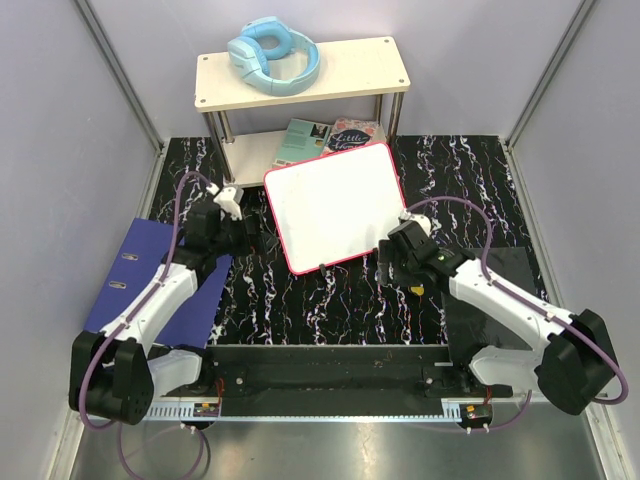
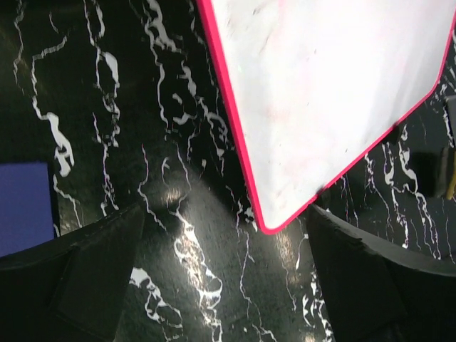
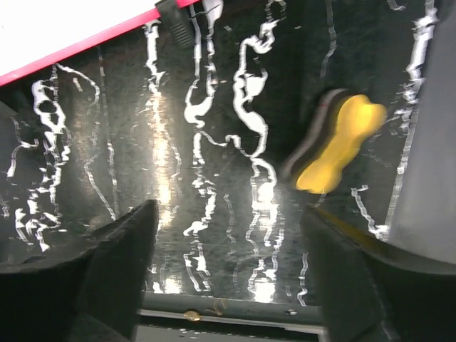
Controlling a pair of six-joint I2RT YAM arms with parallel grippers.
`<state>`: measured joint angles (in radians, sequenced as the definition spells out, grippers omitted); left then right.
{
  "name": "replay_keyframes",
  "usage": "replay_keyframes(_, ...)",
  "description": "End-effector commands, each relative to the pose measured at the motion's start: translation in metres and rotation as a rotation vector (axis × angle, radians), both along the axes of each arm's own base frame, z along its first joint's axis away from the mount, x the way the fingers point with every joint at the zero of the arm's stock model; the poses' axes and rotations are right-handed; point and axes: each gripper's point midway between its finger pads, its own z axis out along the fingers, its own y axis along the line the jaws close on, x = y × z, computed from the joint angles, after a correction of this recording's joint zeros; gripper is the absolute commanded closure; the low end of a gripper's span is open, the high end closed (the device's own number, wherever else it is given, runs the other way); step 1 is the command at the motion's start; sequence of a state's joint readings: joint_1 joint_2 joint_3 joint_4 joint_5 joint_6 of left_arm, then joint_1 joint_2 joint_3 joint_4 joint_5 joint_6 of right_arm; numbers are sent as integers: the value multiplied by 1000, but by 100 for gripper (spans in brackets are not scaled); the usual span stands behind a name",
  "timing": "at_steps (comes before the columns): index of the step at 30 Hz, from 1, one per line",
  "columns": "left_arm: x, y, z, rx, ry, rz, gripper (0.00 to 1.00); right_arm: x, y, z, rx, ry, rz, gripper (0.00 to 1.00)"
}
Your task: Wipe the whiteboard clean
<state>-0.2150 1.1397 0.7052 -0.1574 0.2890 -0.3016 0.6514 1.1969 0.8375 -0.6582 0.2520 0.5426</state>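
Smooth, glossy whiteboard (image 1: 335, 205); polished, light-reflecting black marble-look tabletop (image 1: 330, 310).

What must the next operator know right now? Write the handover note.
Left gripper: open, empty, by a corner of the whiteboard, which is propped up at a slant.
Right gripper: open, empty. The yellow eraser is off to its side, blurred, not held.
Done: the board looks blank from above.
Left: the left wrist view shows faint pink smears. Check them and wipe again if needed.
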Motion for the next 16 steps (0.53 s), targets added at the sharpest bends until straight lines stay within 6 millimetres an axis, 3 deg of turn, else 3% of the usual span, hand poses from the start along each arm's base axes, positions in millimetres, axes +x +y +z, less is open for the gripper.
replay_keyframes(1,-9,4,-2,-4,36,17,1,11,18,8,79,-19,-1,1)
replay_keyframes(5,-11,9,4,13,49,36,1,18,18,20,76,-60,7,0)
replay_keyframes(12,-11,8,30,41,29,-19,1,41,15,101,147,-353,27,0)
replay_keyframes(16,-10,6,31,50,24,-47,1,47,9,126,133,-436,30,0)
